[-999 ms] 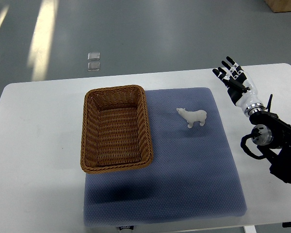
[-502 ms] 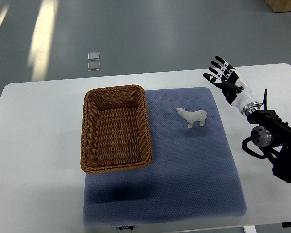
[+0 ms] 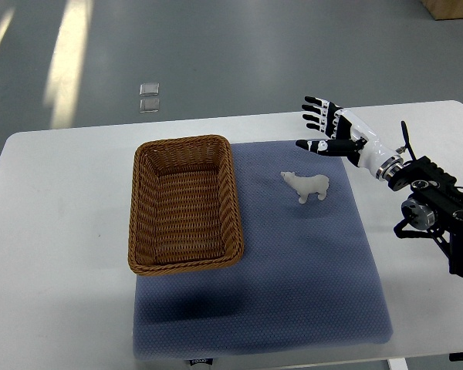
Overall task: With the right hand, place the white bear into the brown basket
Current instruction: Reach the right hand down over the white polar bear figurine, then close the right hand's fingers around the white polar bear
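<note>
A small white bear [image 3: 306, 186] stands upright on the blue mat [image 3: 293, 262], right of centre. The brown wicker basket [image 3: 139, 206] sits to its left on the mat's left edge, with nothing inside. My right hand [image 3: 324, 129] hovers just above and behind the bear, fingers spread open, holding nothing. Its arm [image 3: 432, 204] comes in from the right edge. The left hand is out of view.
The mat lies on a white table [image 3: 54, 223]. Grey floor lies beyond the table's far edge, with two small pale squares [image 3: 149, 98] on it.
My right hand has swung left from the table's back right corner toward the bear, turning palm-down. The bear and basket have not moved.
</note>
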`<state>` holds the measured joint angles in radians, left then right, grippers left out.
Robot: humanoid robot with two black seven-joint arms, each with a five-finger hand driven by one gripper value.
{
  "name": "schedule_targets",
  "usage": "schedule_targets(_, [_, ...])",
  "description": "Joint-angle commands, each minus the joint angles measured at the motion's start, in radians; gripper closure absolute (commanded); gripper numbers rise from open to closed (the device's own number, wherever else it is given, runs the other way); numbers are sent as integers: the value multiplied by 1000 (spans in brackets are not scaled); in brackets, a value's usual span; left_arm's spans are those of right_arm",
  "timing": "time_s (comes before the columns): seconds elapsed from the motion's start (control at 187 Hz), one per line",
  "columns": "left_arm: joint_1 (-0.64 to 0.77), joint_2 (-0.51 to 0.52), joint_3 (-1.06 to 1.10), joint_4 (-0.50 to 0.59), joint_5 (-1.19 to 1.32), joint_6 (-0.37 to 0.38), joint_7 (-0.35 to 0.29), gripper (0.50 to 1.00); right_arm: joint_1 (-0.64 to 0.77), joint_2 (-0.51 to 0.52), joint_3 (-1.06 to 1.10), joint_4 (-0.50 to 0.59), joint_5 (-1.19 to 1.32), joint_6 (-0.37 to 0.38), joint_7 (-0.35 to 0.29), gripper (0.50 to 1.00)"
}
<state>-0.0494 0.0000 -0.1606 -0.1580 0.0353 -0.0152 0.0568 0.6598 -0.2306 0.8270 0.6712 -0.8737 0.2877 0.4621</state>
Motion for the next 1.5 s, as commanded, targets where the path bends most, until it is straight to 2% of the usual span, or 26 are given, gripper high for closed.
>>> schedule_targets(0.0, [0, 0, 0, 0, 0, 0, 0, 500, 9, -36, -25, 21, -79, 24, 17, 585])
schedule_targets(0.337, [0, 0, 1, 0, 0, 0, 0, 500, 80, -131, -210, 70, -248, 30, 81, 585])
schedule_targets(0.764, [2, 0, 0, -2, 0, 0, 0, 500, 92, -144, -252, 70, -475, 11, 83, 585])
schedule_targets(1.058, [5, 0, 1, -2, 0, 0, 0, 500, 101, -145, -356, 62, -516, -123, 79, 587])
schedule_targets(1.261, [6, 0, 1, -2, 0, 0, 0, 500, 107, -145, -404, 56, -516, -173, 76, 599])
schedule_targets(1.496, [8, 0, 1, -2, 0, 0, 0, 500, 106, -145, -404, 56, -516, -194, 69, 666])
